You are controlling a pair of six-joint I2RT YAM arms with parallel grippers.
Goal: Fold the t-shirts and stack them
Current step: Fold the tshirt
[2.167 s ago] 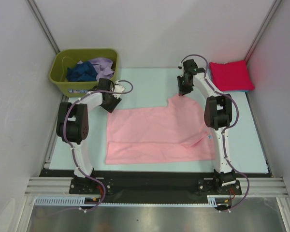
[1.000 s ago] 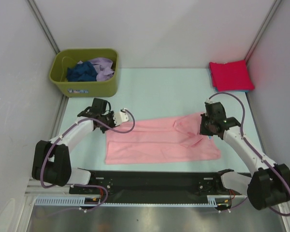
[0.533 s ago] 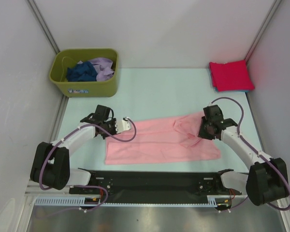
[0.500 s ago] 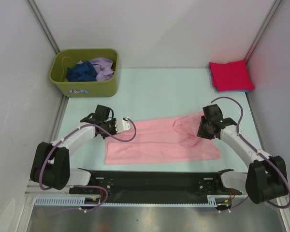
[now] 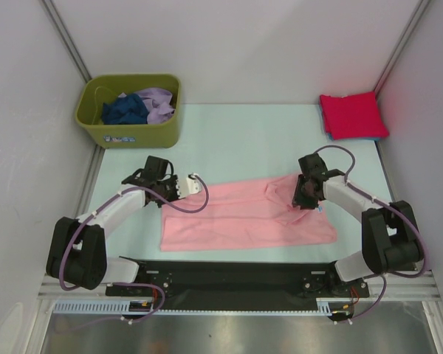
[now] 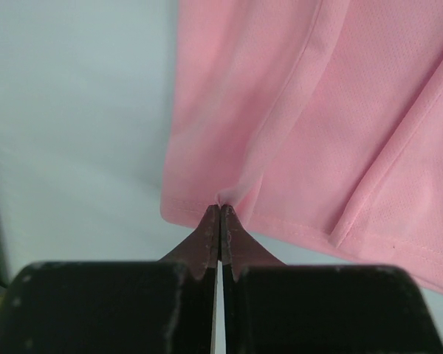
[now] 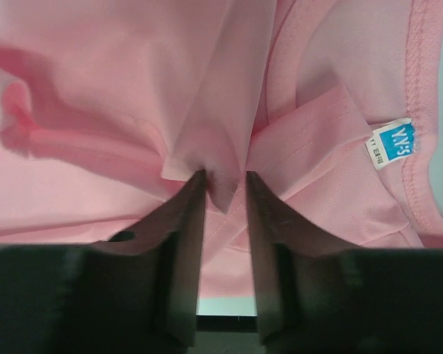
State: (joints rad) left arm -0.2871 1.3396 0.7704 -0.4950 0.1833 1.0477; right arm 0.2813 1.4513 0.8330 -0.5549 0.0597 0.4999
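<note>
Top external view: the light pink t-shirt (image 5: 236, 221) lies on the pale table (image 5: 236, 140), folded lengthwise into a long band, with the left gripper at its far left corner and the right one over the middle of its right end. Well beyond the left gripper (image 5: 176, 193) stands the olive-green bin (image 5: 129, 130), with a navy t-shirt (image 5: 124, 109) and a lavender t-shirt (image 5: 156, 102) bunched inside. Well beyond the right gripper (image 5: 301, 200), in the far right corner, a folded red t-shirt (image 5: 353, 114) sits on a light blue t-shirt (image 5: 332, 136), of which only a sliver shows.

Left wrist view: the left fingers (image 6: 210, 236) are pressed together, and a small peak of the pink hem is nipped at their tips. The cloth spreads ahead of the fingers and to their right, its stitched hem running off to the right just past the tips. Bare table lies ahead and to their left.

Right wrist view: the right fingers (image 7: 188, 214) stand parted, with a narrow gap between them. A pointed fold of pink cloth hangs down into that gap; whether either pad actually touches it is hard to tell. To the right of the fingers lies the ribbed neckline (image 7: 422, 110), with a small blue size label (image 7: 390, 144) just inside it. Pink cloth fills the view ahead of and to the left of the fingers.
</note>
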